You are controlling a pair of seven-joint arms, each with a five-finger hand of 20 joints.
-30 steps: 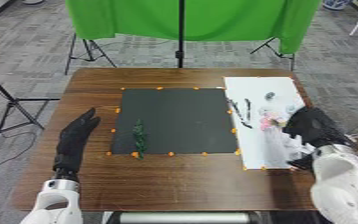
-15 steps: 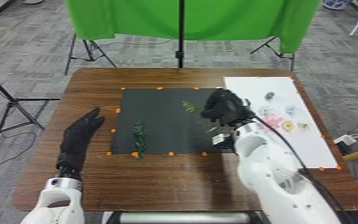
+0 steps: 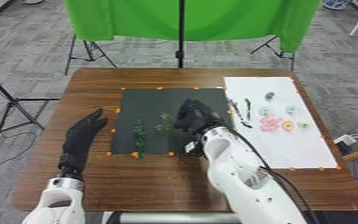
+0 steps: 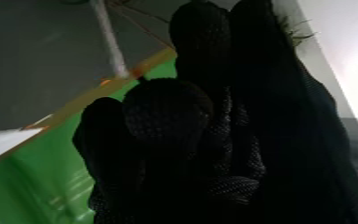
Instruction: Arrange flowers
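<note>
The right hand (image 3: 193, 116) grips a leafy sprig (image 3: 166, 123), which points left toward the upright-running dark green foliage stem (image 3: 139, 137)

The near bench (image 3: 144, 181) lay open between the 2 white arms (image 3: 238, 172), while a dark sprig (image 3: 139, 136), a lighter sprig (image 3: 167, 123) and the right robot hand (image 3: 194, 116) obstructed the black mat (image 3: 149, 102).
</note>
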